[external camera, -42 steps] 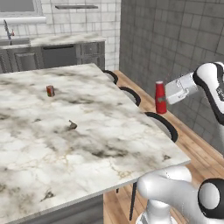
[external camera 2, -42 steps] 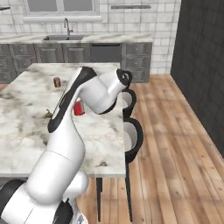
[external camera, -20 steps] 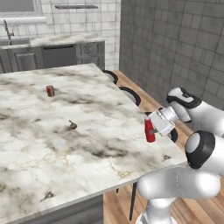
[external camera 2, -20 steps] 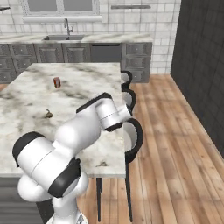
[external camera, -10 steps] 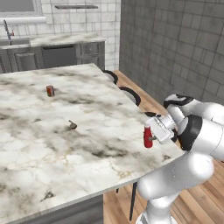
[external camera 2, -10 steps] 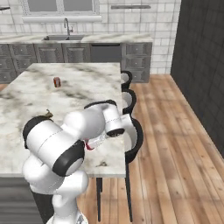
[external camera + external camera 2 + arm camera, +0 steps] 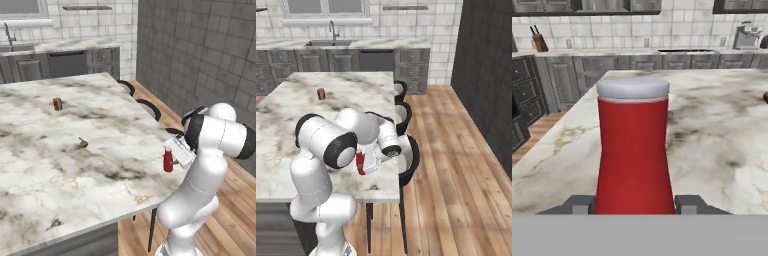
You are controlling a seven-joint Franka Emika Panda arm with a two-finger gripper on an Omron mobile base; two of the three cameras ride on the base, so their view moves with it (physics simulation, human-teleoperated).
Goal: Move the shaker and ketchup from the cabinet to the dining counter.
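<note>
Gripper [image 7: 170,161]: closed on the red bottle, one finger at each side of its lower body; held over the near right edge of the counter, beside the third stool.
Gripper fingers [image 7: 579,204]: two grey tips flanking the bottle's base in the hand view, pressed against its sides.
Bottle [image 7: 168,160]: red ketchup bottle, upright in the left base view, hanging at the counter's right edge; whether its base touches the marble cannot be told.
Bottle in right base view [image 7: 360,164]: red, partly hidden behind the white hand, over the near right corner of the counter.
Bottle in hand view [image 7: 634,150]: red body widening toward the bottom, topped by a flat pale cap.
Counter [image 7: 75,165]: large white marble island with brown veins, long side running away from the camera.
Small red can [image 7: 57,103]: standing on the far part of the counter, well apart from the bottle.
Small brown object [image 7: 83,144]: lying near the middle of the counter, too small to identify.
Dark speck [image 7: 54,223]: on the near left part of the counter, too small to identify.
Stools [image 7: 401,115]: round pale seats with black backs, lined along the counter's right side.
Back wall: grey low cupboards under a marble worktop, with a sink faucet [image 7: 332,28] and white tiles.
Floor [image 7: 456,170]: wooden planks, to the right of the counter.
</note>
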